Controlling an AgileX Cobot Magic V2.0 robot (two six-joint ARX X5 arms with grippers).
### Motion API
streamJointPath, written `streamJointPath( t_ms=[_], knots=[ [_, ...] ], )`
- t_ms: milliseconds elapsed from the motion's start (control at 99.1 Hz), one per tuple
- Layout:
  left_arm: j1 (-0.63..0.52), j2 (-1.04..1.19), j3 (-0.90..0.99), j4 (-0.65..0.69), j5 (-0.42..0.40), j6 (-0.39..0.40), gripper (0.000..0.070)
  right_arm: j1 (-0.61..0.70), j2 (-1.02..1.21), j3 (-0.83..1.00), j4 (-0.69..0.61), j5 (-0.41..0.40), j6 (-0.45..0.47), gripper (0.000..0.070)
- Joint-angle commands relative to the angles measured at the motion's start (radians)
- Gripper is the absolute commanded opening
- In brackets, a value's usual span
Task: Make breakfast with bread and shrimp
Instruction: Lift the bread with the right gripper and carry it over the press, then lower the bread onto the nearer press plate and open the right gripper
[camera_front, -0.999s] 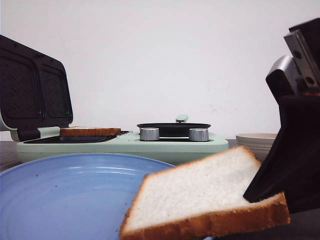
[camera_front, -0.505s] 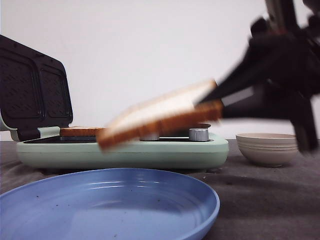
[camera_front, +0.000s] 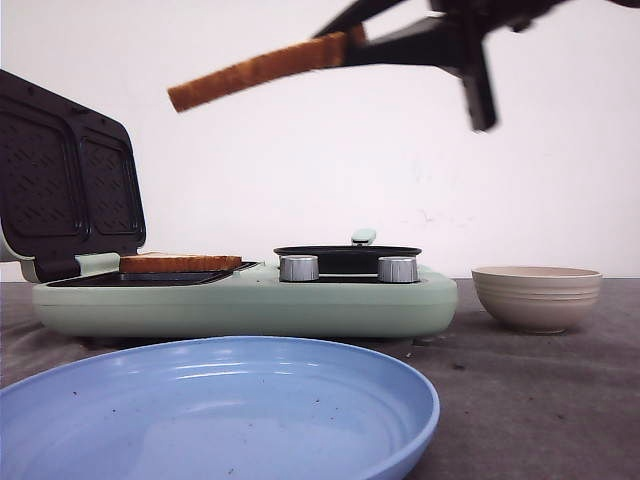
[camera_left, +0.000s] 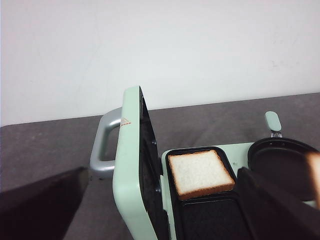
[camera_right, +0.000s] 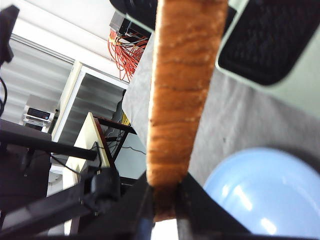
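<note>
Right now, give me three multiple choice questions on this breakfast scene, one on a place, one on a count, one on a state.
1. Where is the second bread slice?
A. on the blue plate
B. on the sandwich maker's open plate
C. in the bowl

2. How many silver knobs are on the appliance front?
A. one
B. two
C. four

3. What is the right gripper doing?
A. hanging open
B. shut on the lifted bread slice
C. resting on the table

B: it lies on the sandwich maker. B: two knobs show. B: fingers pinch the crust.
</note>
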Motion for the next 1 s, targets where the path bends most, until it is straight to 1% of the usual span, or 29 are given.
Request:
streamJointPath(
  t_ms=[0, 283, 595, 716, 807, 989],
  knots=[
    [-0.001, 0.003, 0.013, 0.016, -0.002, -0.004, 0.0551, 0.016, 0.074, 0.087, -0.003, 0.001, -0.036, 0.0001],
    [-0.001, 0.003, 0.013, 0.022, -0.001, -0.004, 0.0551, 0.057, 0.365, 0.338, -0.035, 0.0, -0.034, 0.0001],
    [-0.001, 0.003, 0.013, 0.022, 0.002, -0.004, 0.055, 0.119, 0.608, 0.505, -0.084, 0.003, -0.011, 0.0001],
    [-0.001, 0.003, 0.013, 0.022, 0.002, -0.004, 0.055, 0.141, 0.67, 0.547, -0.089, 0.05, 0.017, 0.0001],
    [-0.001, 0.003, 0.013, 0.022, 0.002, -0.004, 0.055, 0.144, 0.698, 0.567, -0.098, 0.068, 0.037, 0.0001],
    [-0.001, 0.003, 0.013, 0.022, 0.002, -0.004, 0.055, 0.145, 0.711, 0.57, -0.138, 0.135, 0.04, 0.0001]
  ],
)
